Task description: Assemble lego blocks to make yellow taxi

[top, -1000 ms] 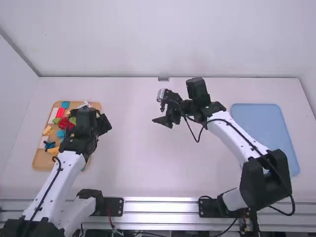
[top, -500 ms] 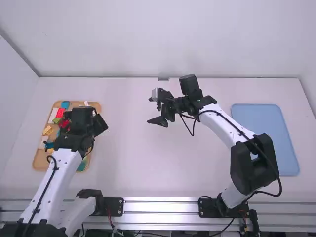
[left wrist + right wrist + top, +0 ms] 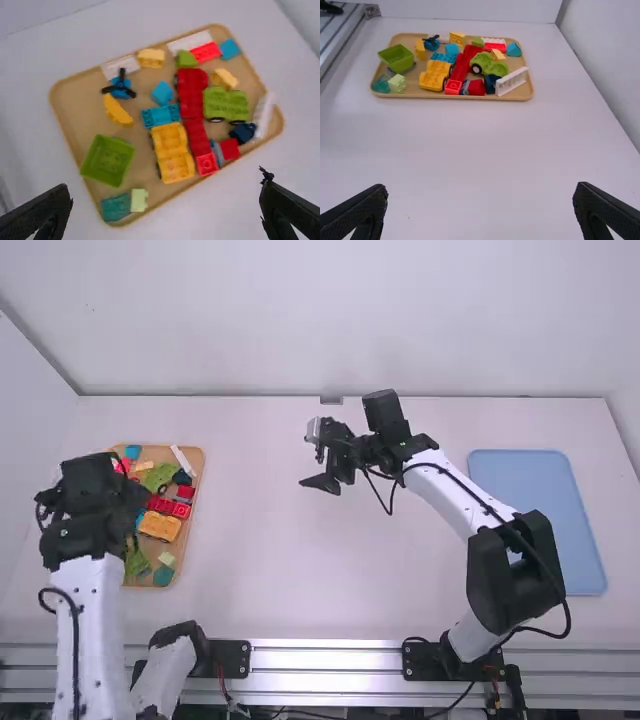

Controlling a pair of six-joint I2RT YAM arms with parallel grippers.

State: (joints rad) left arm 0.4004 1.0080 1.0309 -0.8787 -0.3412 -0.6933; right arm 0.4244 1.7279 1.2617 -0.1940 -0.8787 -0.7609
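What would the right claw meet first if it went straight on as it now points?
Most likely the toys in the tray, as the right claw seems to tilt down towards it; its height above the surface is unclear.

Two white-and-black robot arms [image 3: 440,490] are standing at a grooved metal rail [image 3: 330,660] along a white table [image 3: 270,550], cables [image 3: 567,618] are looping along their links, and plain pale walls [image 3: 300,330] are enclosing the tabletop, all of which is suggesting a robotics lab.
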